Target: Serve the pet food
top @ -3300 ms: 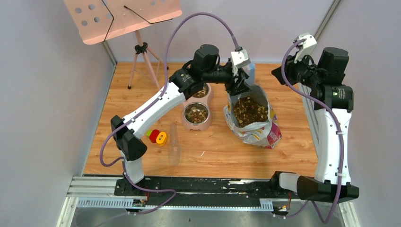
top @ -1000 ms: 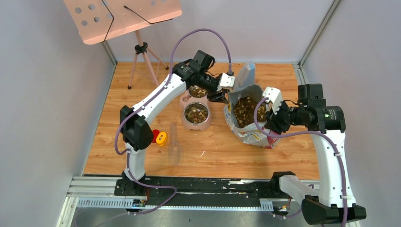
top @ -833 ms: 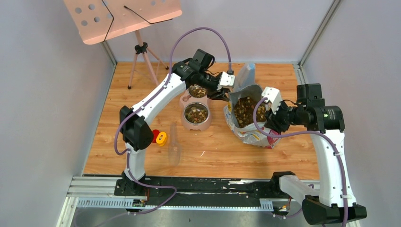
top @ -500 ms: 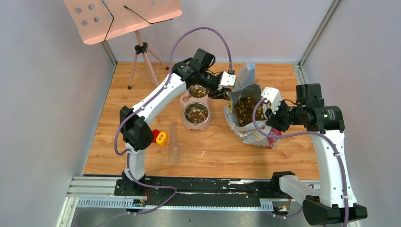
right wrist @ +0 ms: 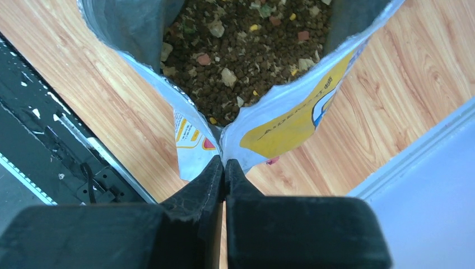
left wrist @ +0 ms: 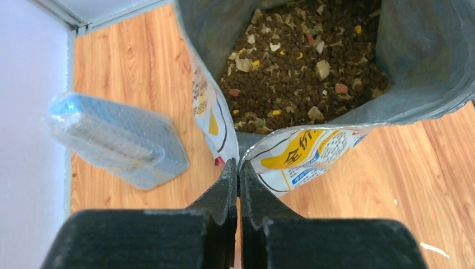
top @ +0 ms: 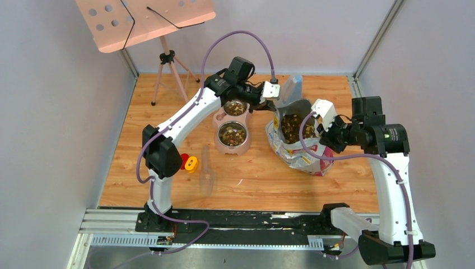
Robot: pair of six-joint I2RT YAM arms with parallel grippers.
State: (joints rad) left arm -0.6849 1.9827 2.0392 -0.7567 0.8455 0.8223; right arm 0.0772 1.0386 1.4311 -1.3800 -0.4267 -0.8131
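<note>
1. A second ago both pairs of fingers gaped. Now the left fingers [left wrist: 231, 178] pinch the bag's [top: 302, 159] left rim fold, the right fingers [right wrist: 217, 171] pinch its right fold, and the mouth is narrower.
2. The bag reads "全价"; the other print is illegible.
3. Both arms reach inward over the desk [top: 257, 185], wrists facing each other. The pet food [top: 291, 124] lies inside the bag.

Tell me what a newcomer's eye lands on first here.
The open bag, full of pet food, stands right of centre, the left gripper and right gripper each pinching one side of its mouth. Left of it sits a pink double bowl, both cups holding kibble.
</note>
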